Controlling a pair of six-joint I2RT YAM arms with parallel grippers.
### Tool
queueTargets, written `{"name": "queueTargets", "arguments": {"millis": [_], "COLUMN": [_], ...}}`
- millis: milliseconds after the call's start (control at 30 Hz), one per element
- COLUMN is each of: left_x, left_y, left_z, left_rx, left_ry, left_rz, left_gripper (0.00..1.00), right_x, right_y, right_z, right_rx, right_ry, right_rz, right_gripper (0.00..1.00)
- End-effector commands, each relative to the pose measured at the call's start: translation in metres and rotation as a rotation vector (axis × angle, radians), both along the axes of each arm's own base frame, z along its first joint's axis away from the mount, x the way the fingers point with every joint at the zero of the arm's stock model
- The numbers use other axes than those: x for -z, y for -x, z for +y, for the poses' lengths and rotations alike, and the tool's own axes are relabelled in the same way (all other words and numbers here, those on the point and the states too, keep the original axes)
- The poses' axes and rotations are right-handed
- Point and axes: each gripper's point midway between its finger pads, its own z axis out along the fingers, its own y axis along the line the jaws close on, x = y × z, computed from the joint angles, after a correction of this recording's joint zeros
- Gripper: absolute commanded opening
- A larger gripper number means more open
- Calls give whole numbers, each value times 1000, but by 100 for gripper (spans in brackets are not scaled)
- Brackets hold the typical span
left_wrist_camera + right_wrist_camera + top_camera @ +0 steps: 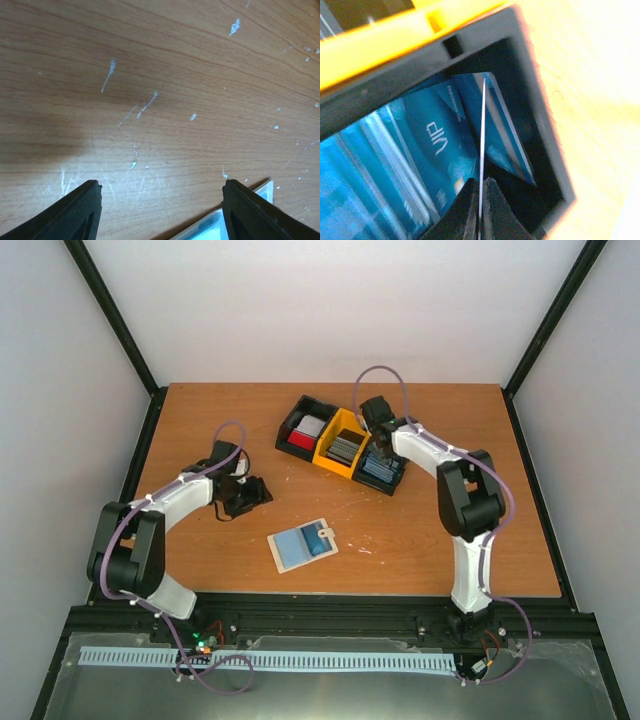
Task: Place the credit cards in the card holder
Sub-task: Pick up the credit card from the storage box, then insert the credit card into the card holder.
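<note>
The beige card holder lies flat on the table's near middle, with a pale blue card showing on it. Its pale corner shows in the left wrist view. My left gripper is open and empty, low over bare wood just left of and beyond the holder. My right gripper reaches into the bin's right compartment and is shut on a thin card seen edge-on. Several blue cards lie beneath it.
The black-and-yellow three-compartment bin tray stands at the back middle. It holds silver-and-red cards on the left, dark grey cards in the yellow middle and blue cards on the right. Black frame posts edge the table.
</note>
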Motion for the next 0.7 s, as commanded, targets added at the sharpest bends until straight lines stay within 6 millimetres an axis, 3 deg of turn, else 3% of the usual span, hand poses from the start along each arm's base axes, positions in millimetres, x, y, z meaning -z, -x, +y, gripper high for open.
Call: {"name": "queueTargets", "arguments": {"millis": [0,200,333,500,667], "left_x": [-21,-28,-28,-21,-11], "left_y": [-11,-5,8,37,74], "left_z": [-3,-9,-14,-22,-29], "left_rx": [15,25,28,20,-3], "left_ry": [29,82,135,220,272], "left_rz": [-78,-88,-74,-28,38], "left_gripper": [68,76,81,88,85], "right_x": [-81,-102,-120,-117,-88], "right_y": [25,75,113,166,212], "right_z": [16,20,67,136,186], "right_rx": [17,145,117,109,58], "right_ry": [-204,-406,-766,-1257,-1353], "right_rz": [-74,30,149,440,623], "right_gripper": [3,3,3,3,3]}}
